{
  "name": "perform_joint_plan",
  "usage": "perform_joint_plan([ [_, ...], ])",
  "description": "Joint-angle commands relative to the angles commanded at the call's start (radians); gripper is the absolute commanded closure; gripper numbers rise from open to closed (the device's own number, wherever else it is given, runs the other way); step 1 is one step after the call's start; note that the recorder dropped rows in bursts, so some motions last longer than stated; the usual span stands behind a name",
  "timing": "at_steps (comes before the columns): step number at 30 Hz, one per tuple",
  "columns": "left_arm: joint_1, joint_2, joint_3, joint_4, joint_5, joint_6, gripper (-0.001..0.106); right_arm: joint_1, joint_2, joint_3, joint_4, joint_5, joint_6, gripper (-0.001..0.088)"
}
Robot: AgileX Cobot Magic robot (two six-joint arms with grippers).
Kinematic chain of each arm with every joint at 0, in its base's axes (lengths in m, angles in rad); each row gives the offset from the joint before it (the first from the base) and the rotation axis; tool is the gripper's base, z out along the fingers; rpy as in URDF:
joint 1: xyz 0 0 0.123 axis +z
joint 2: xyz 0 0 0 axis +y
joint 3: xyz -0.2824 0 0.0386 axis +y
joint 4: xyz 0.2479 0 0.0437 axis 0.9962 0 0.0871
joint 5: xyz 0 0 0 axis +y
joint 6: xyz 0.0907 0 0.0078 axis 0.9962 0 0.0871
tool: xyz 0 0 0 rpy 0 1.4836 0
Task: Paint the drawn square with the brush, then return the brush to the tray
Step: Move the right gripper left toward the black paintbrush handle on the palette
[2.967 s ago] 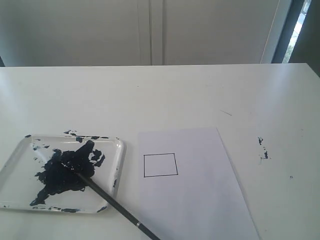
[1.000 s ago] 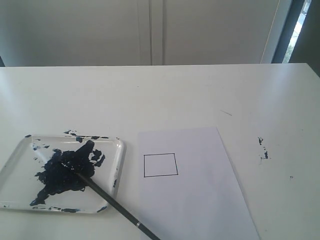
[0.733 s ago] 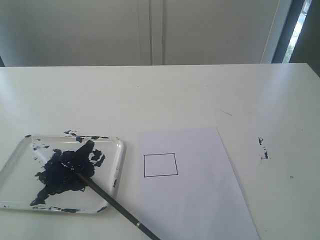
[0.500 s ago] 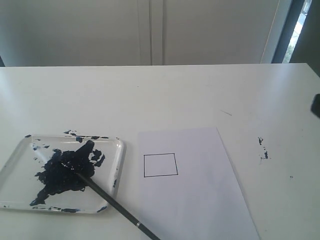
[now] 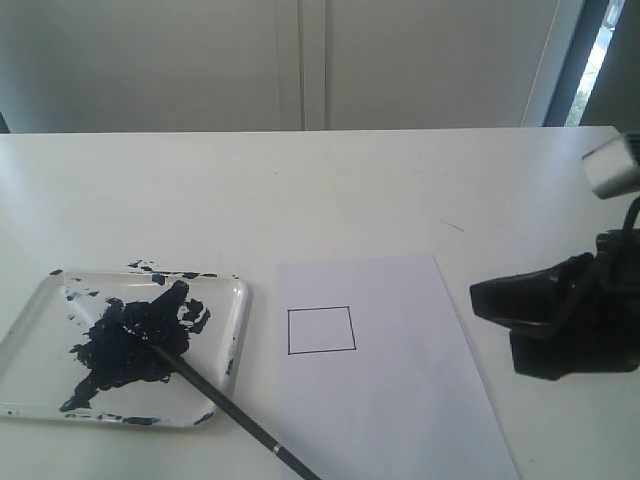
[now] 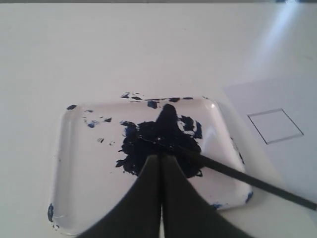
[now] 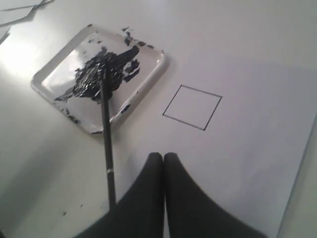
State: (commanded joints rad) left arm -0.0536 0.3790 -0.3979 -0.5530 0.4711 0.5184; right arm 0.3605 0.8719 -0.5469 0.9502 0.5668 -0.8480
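Black and thin, the long stick-like paintbrush lies with its paint-coated tip in the dark blue-black blotch of the clear shallow plastic tray. Its handle leans over the tray's rim and runs out over the white table, past the lower edge of the exterior view. A small silver band sits on the part of the handle outside the tray. Just beside the tray lies the white sheet of paper with the drawn square, which is not painted yet.

The left gripper is off to the side of the tray with its jaws pressed together and nothing between them. The right gripper is over the right side of the paper, its jaws also closed and empty, so they must open before any grasp.

I judge the brush to be very light and stiff, but smooth and round, so it can roll or turn between the pads. The best place to hold it seems to be the dry handle outside the rim, near the silver band, where it looks slightly lifted from the table. The wet tip should be avoided. The tray looks light too and may slide if the brush drags on it.
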Motion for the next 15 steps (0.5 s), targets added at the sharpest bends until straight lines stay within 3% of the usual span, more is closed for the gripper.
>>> perform_joint_plan([
  [8, 0.0, 0.0, -0.013, -0.025, -0.057, 0.04, 0.105, 0.0, -0.002, 0.0, 0.019, -0.001, 0.014, 0.0868],
  [13, 0.0, 0.0, -0.013, -0.025, -0.029, 0.04, 0.105, 0.0, -0.002, 0.0, 0.019, 0.073, 0.005, 0.0868],
  [15, 0.0, 0.0, -0.009, -0.025, -0.031, 0.04, 0.105, 0.0, -0.002, 0.0, 0.019, 0.119, -0.059, 0.0868],
])
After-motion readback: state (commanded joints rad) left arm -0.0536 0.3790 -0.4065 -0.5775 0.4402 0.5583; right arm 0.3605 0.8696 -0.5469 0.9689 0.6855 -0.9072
